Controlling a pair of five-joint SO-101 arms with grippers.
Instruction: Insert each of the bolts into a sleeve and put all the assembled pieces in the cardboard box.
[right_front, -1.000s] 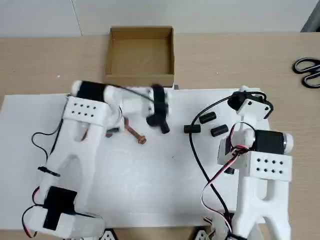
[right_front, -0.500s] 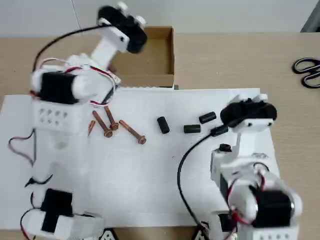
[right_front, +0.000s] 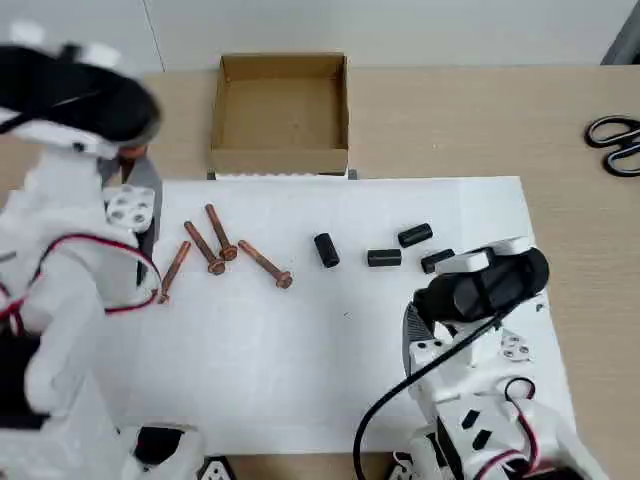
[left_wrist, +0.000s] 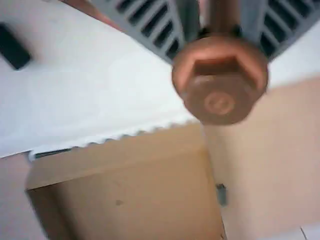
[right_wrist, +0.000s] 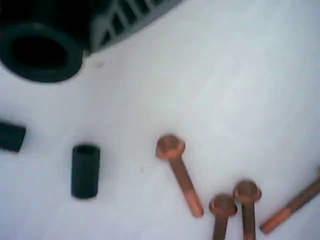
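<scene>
A copper bolt (left_wrist: 219, 82) sits head-out between the grey fingers of my left gripper (left_wrist: 220, 27), which is shut on it. That gripper (right_front: 138, 195) hangs high over the mat's left edge, near the cardboard box (right_front: 280, 110), whose corner (left_wrist: 120, 195) lies below it. My right gripper (right_wrist: 60, 30) is shut on a black sleeve (right_wrist: 40, 50), raised over the mat's front right (right_front: 412, 335). Several loose bolts (right_front: 265, 264) lie left of centre. Several black sleeves (right_front: 326, 250) lie right of centre.
A white mat (right_front: 340, 380) covers the wooden table. Scissors (right_front: 615, 143) lie at the far right edge. A loose sleeve (right_wrist: 86, 171) and bolts (right_wrist: 179, 172) lie below the right gripper.
The left arm has swung from over the box back to the mat's left edge and risen. The right arm has pulled back toward the table's front.
</scene>
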